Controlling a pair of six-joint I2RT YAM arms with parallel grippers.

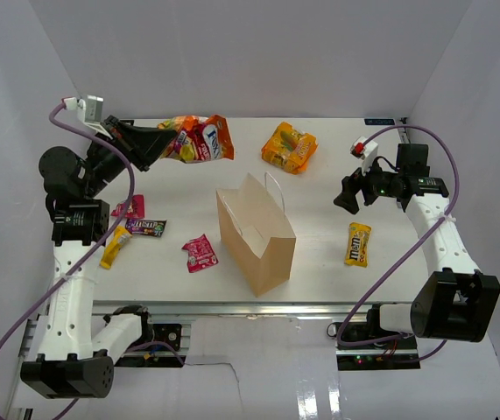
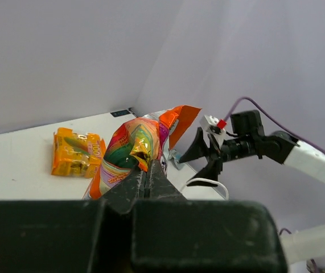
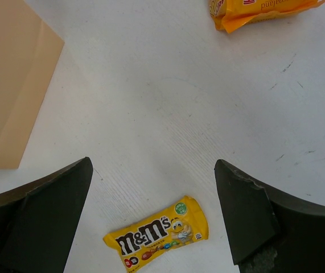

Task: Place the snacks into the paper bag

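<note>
The paper bag (image 1: pixel 254 232) stood upright at the middle of the table (image 1: pixel 337 157), its mouth to the ceiling and a thin white handle arching over the rim. None of the snacks could be seen to have gone in. The left tool (image 1: pixel 177 140) was clenched on one end of the orange-red-yellow candy bag (image 1: pixel 204 140) at the far left of the table, the packet jutting out beyond the fingertips (whether it hung clear of the surface or dragged on it was hard to judge from above). The large orange bag (image 1: pixel 289 146) lay behind the paper bag. The yellow M&M's pack (image 1: pixel 358 243) lay to its right, with the right tool (image 1: pixel 348 194) spread wide above and just behind it, gripping nothing. A small pink-red pack (image 1: pixel 200 253) and a dark purple-black pack (image 1: pixel 147 227) lay to the left.

The risk lay at the rim. The candy bag, pinched by one end, looked wide against the narrow mouth, so a low or off-centre approach could catch the edge and tip the light bag over. The slick foil could also slip from so small a pinch.
</note>
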